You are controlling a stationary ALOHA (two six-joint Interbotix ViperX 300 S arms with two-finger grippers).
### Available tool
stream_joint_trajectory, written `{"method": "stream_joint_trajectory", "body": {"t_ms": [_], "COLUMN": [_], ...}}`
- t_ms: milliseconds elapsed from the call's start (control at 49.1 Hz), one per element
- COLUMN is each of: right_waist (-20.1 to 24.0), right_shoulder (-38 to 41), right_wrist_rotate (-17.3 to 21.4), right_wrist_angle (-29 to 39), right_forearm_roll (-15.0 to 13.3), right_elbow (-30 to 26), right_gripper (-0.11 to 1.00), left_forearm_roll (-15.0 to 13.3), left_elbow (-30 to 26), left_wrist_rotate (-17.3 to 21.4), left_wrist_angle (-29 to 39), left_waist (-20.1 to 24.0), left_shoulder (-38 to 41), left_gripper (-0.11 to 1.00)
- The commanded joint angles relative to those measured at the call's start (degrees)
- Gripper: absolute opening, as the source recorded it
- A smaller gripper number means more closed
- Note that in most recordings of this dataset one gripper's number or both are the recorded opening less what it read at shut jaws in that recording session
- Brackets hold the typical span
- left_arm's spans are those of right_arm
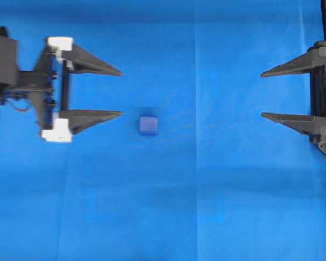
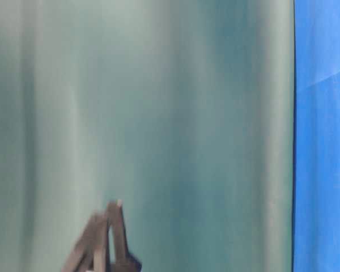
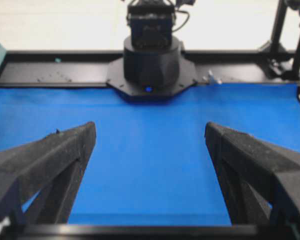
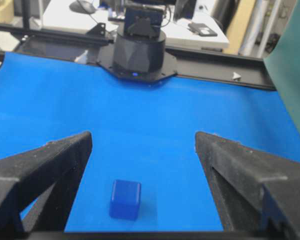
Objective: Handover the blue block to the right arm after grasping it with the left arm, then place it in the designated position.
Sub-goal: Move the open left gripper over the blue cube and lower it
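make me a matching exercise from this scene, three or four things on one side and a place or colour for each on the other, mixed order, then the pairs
Column one:
1. blue block
2. left gripper
3. right gripper
4. cloth

Column two:
A. bright blue, covers the table
B. open, white brackets, left of the overhead view
C. dark blue, lying on the cloth just past the lower left fingertip in the overhead view
D. open, all black, right edge of the overhead view

Pairs: 1-C, 2-B, 3-D, 4-A

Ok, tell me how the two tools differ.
The left tool has white brackets at its finger mounts; the right tool is all black. The left tool's fingertips sit well above the blue block; the right tool's are far from it. Both stand open and empty, pointing at each other.
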Motion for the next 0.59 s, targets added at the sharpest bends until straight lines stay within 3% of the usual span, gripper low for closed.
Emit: {"method": "stream_joint_trajectory", "body": {"t_ms": [0, 265, 570], "right_waist": [-0.18, -0.18, -0.18], "right_shoulder": [0.26, 0.26, 0.18], "right_wrist_rotate": [0.09, 0.0, 0.0], "right_wrist_angle": [-0.62, -0.7, -0.62], "right_forearm_roll": [0.18, 0.18, 0.09], "right_elbow": [-1.58, -1.58, -1.85], "right_gripper": [0.97, 0.97, 0.97], "left_forearm_roll": [0.0, 0.0, -0.09], "left_elbow": [-4.57, -12.83, -15.64], "left_wrist_rotate": [0.0, 0.09, -1.41], "left_wrist_angle": [-0.53, 2.02, 10.99], "left_waist": [0.0, 0.26, 0.0], "left_shoulder": [2.99, 10.2, 10.99], "left_gripper": [0.93, 0.93, 0.93]}}
